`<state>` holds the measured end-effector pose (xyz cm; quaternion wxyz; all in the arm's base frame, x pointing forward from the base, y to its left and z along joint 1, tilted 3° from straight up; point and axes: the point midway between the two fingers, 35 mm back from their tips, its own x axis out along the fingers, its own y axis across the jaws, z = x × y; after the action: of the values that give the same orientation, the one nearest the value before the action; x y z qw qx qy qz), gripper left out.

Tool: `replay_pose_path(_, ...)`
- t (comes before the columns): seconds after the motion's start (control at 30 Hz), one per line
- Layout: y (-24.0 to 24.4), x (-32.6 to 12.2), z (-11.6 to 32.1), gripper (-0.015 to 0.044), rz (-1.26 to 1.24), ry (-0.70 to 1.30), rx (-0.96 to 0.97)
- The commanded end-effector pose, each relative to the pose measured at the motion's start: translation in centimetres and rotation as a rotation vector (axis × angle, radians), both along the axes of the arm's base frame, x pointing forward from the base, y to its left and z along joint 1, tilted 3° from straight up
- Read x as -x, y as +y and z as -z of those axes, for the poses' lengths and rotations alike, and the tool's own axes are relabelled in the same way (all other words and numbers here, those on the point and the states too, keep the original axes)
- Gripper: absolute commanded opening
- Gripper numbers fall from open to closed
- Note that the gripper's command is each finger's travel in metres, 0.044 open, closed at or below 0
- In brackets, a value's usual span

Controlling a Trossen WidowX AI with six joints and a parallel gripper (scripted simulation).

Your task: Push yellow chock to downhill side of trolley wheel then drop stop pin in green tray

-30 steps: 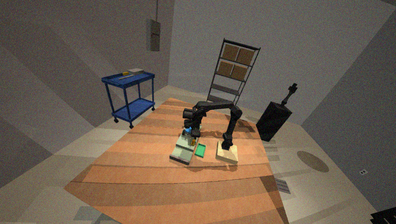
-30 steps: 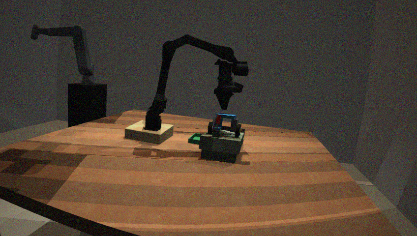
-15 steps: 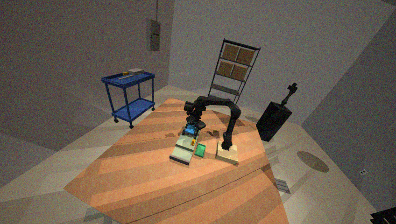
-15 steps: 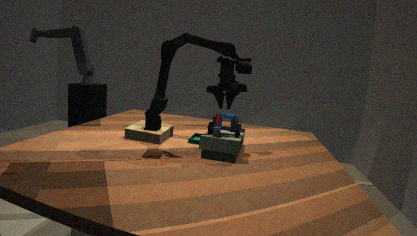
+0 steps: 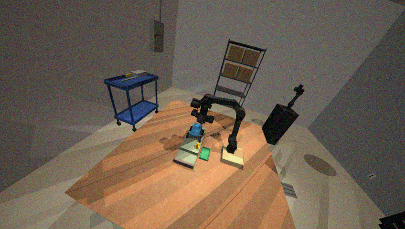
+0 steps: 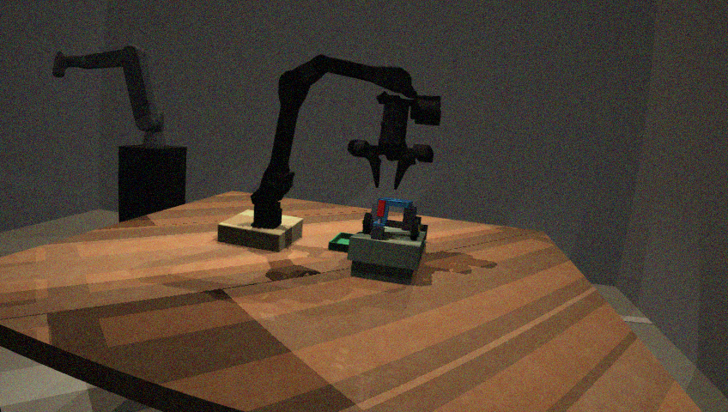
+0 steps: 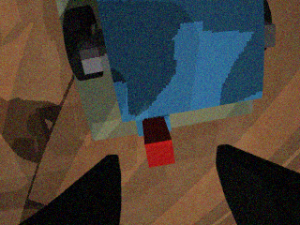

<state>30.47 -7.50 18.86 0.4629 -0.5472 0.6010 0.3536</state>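
The blue trolley (image 5: 196, 130) (image 6: 401, 201) (image 7: 220, 70) stands near the top of the pale ramp (image 5: 186, 157) (image 6: 383, 249) (image 7: 96, 103). The stop pin's red head (image 6: 380, 208) (image 7: 159, 153) is at its uphill end. The yellow chock (image 5: 197, 145) is on the ramp just downhill of a trolley wheel; whether they touch is too small to tell. My gripper (image 5: 202, 122) (image 6: 385, 187) (image 7: 169, 160) is open and empty, pointing down above the uphill end. In the wrist view the red head appears between the fingertips, but they are higher than it. The green tray (image 5: 204, 153) (image 6: 339, 241) sits beside the ramp.
The arm's pale base block (image 5: 232, 161) (image 6: 250, 236) stands on the wooden table (image 5: 159, 192) (image 6: 485, 326), beyond the tray from the ramp. A blue cart (image 5: 136, 110), a shelf rack (image 5: 223, 75) and a second arm on a black pedestal (image 5: 277, 121) (image 6: 152, 178) are in the background.
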Motion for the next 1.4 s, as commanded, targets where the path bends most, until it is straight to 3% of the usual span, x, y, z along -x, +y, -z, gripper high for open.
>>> replay_pose_path(0.0,-1.2,0.3,-0.4,0.0190,-0.086,0.043,0.017)
replay_pose_path(1.37,-2.7,0.1,3.6,0.0190,-0.086,0.043,0.019)
